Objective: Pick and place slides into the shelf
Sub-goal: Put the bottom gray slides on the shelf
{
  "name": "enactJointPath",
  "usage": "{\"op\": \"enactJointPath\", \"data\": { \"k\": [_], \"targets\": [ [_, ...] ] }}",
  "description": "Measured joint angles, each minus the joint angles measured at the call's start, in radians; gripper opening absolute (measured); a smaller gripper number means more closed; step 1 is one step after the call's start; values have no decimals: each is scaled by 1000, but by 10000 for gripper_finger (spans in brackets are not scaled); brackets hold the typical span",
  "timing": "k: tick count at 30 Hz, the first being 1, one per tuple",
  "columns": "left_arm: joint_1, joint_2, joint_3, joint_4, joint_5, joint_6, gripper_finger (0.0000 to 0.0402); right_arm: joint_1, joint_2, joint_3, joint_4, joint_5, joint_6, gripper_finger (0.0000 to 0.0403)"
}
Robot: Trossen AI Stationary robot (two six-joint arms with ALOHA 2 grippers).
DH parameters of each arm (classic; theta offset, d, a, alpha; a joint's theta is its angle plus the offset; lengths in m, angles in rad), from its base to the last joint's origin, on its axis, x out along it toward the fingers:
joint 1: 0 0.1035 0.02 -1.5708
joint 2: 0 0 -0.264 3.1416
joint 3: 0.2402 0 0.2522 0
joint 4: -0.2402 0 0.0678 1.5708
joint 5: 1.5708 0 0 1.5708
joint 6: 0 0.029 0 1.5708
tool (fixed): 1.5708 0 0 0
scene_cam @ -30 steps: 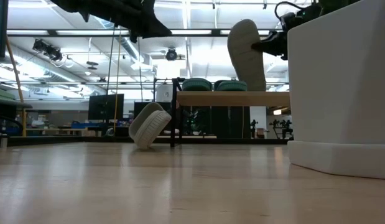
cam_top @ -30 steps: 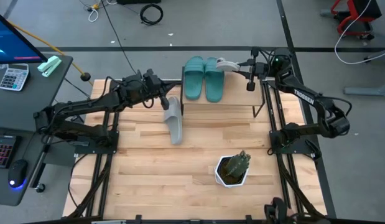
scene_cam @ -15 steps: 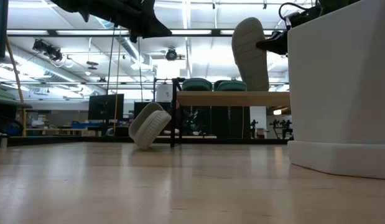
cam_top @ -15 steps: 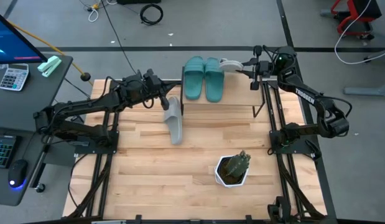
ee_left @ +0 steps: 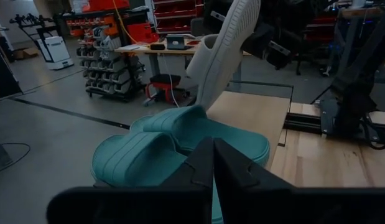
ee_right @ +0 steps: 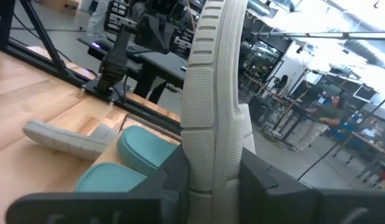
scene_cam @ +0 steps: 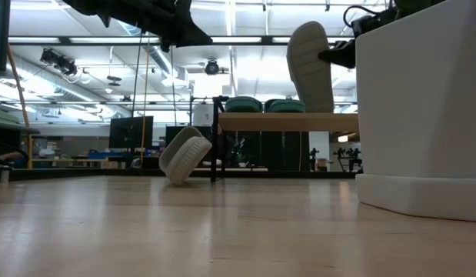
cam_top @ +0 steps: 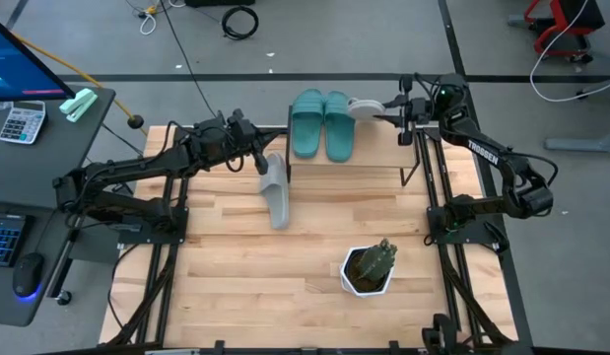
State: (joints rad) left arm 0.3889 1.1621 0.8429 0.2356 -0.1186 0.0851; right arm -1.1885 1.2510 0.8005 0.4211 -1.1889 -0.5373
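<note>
Right wrist view, gripper [ee_right: 211, 168] clasping ribbed grey slide [ee_right: 214, 93]

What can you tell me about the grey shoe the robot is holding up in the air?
The held grey slide looks like pale rubber, with a ribbed edge and a wide strap. The right end effector clamps it, hanging nearly upright, toe down, over the shelf, beside the two teal slides. Only the end effector seems to touch it.
</note>
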Motion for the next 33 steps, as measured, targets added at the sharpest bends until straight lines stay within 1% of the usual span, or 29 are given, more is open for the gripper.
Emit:
{"op": "enactJointPath", "data": {
  "k": [5, 10, 12, 19, 27, 33],
  "targets": [
    [0, 0, 0, 0, 0, 0, 22, 0, 0, 0, -41, -3, -43, 85],
    [0, 0, 0, 0, 0, 4, 6, 0, 0, 0, -40, 0, -55, 85],
    [0, 0, 0, 0, 0, 4, 5, 0, 0, 0, -40, 0, -60, 85],
    [0, 0, 0, 0, 0, 4, 22, 0, 0, 0, -32, 5, -74, 85],
    [0, 0, 0, 0, 0, 5, 5, 0, 24, 0, -19, -12, -94, 85],
    [0, 0, 0, 0, 0, 5, 22, 0, 66, 1, 5, -54, -95, 85]
  ]
}}
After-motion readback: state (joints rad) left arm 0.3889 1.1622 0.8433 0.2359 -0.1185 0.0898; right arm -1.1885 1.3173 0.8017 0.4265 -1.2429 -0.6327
